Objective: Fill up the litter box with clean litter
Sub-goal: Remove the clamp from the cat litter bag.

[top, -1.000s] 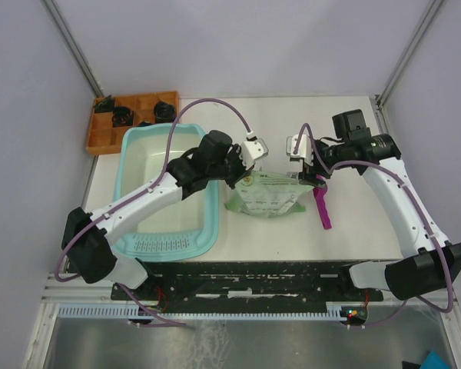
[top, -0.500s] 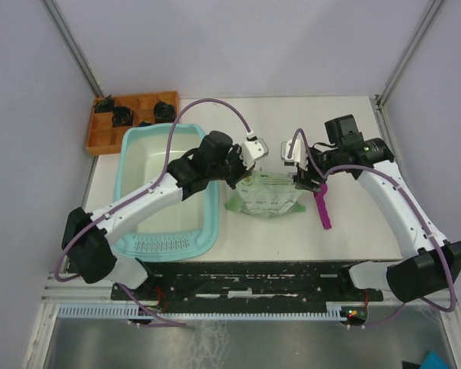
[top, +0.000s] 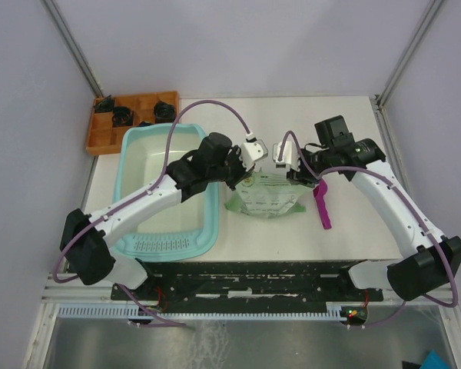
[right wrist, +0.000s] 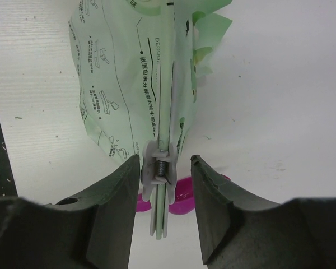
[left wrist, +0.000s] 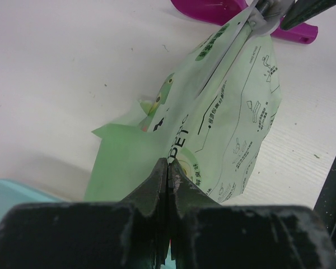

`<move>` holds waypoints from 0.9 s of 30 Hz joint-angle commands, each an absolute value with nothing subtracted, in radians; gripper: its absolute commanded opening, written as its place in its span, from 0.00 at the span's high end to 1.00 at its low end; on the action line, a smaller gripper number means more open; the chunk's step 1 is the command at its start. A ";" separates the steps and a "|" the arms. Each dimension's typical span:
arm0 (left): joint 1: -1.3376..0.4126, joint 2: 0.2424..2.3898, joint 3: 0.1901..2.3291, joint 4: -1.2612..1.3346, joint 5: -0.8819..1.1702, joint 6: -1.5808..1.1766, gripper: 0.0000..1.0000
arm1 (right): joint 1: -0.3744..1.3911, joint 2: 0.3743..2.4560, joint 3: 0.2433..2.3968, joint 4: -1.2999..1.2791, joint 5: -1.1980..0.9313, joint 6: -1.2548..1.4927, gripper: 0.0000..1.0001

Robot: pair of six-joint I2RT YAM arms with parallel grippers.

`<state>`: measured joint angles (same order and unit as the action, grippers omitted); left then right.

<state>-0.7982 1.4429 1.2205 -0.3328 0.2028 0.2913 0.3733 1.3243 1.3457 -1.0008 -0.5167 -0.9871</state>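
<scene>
- Left of the left jaws, the litter box [top: 165,244] is sitting flat with its open side facing up. Its long side is running away from the arms, with the ribbed end nearest them. No litter is showing inside it.
- The left gripper [left wrist: 168,168] is squeezing the bag [left wrist: 224,129] by one top corner. Its jaws are pressing together on the thin film.
- Between the two sets of jaws, the bag's top edge is running from one to the other, and its bottom is resting on the table [top: 276,115]. I think the litter is hiding inside, so the bag is probably feeling heavy, floppy and a bit slippery. The stiffer top edge is looking like the best place to hold.
- The right gripper [right wrist: 165,162] is closing its jaws, one on each side of the clip [right wrist: 158,168] that is pinching the bag's top.
- Just beyond the right jaws, the pink scoop [top: 321,206] is lying flat.
</scene>
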 commanded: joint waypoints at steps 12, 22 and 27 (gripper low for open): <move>-0.824 1.410 1.219 -0.269 0.256 0.237 0.97 | 0.381 1.318 1.322 -0.948 -0.461 -0.960 0.84; -0.834 1.420 1.229 -0.258 0.231 0.218 0.97 | 0.380 1.261 1.303 -0.866 -0.414 -0.842 0.98; -0.840 1.421 1.223 -0.244 0.207 0.209 0.97 | 0.355 1.225 1.330 -0.829 -0.382 -0.759 0.98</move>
